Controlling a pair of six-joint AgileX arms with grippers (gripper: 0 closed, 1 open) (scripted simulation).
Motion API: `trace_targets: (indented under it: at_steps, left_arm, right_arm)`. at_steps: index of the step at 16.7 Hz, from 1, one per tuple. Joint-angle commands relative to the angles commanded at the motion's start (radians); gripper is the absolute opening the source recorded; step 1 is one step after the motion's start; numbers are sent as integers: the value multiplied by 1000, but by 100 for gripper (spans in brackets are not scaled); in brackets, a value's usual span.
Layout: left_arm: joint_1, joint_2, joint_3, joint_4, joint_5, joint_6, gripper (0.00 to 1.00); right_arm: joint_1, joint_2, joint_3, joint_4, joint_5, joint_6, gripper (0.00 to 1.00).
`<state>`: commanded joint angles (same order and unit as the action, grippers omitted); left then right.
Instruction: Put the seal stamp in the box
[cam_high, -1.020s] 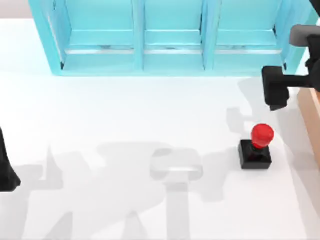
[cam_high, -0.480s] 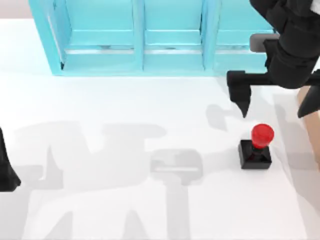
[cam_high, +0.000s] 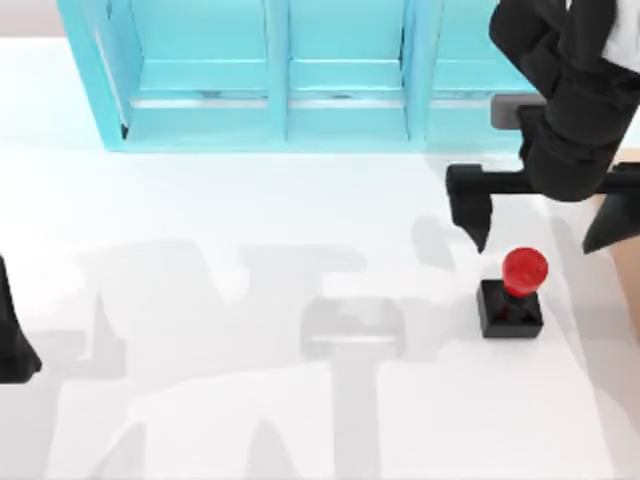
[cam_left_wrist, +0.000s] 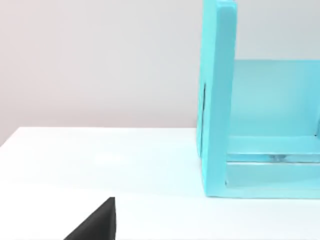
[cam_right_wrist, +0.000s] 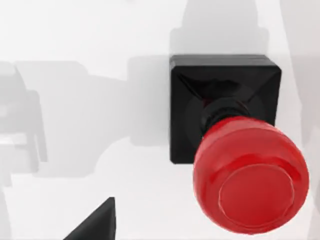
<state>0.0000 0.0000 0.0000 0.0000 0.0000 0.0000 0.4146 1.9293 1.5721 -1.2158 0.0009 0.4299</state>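
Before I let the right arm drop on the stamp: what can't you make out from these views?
- The box: a tan sliver at the top view's right edge, cut off by the frame and covered by the right arm; its opening is hidden.
- The right gripper: its right finger is cut by the frame edge.
- The seal stamp: in the right wrist view its red knob covers part of the black base.
- The left gripper: mostly cut off at the top view's left edge.

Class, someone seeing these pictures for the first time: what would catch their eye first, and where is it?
The stamp, red knob on a black block, stands upright at the table's right. Just above it hangs the right gripper, fingers spread wide. Behind, a big turquoise shelf lines the far edge; the left gripper sits parked at the left edge.
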Motion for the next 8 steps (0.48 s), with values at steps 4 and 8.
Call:
trace_targets:
  at_steps: [4,8]
  left_arm:
    - [0,0,0,0,0,0,100]
    - [0,0,0,0,0,0,100]
  right_arm:
    - [3,36,-141,189,0,4,100]
    - [5,54,-204,261,0,6,100]
